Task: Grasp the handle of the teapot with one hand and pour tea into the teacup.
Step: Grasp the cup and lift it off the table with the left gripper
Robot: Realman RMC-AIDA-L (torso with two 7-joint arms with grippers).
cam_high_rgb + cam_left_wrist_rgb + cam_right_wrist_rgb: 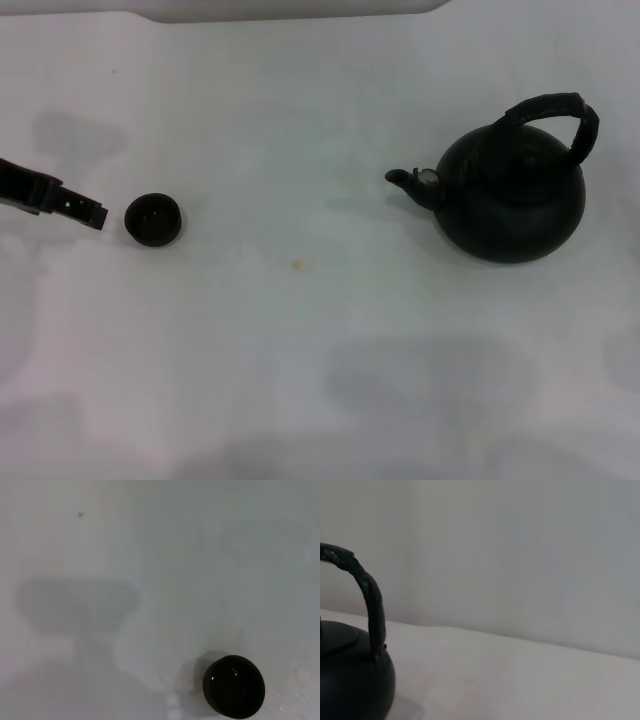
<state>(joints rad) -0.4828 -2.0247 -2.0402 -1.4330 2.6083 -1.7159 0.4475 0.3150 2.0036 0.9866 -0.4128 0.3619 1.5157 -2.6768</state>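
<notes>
The matte-black teapot (pixel 515 200) stands upright on the white table at the right, its spout (pixel 405 180) pointing left. Its ribbed black arched handle (pixel 560 112) spans the top. The right wrist view shows part of the teapot (pixel 350 680) and its handle (pixel 370 600) close by. The small dark teacup (pixel 153 219) sits at the left and also shows in the left wrist view (pixel 234 685). My left gripper (pixel 95 215) reaches in from the left edge, its tip just left of the teacup and apart from it. My right gripper is out of view.
The white table (pixel 300 350) spreads between cup and teapot, with a small orange speck (pixel 296 264) near the middle. The table's far edge meets a pale wall (pixel 300 8). Soft shadows lie on the surface.
</notes>
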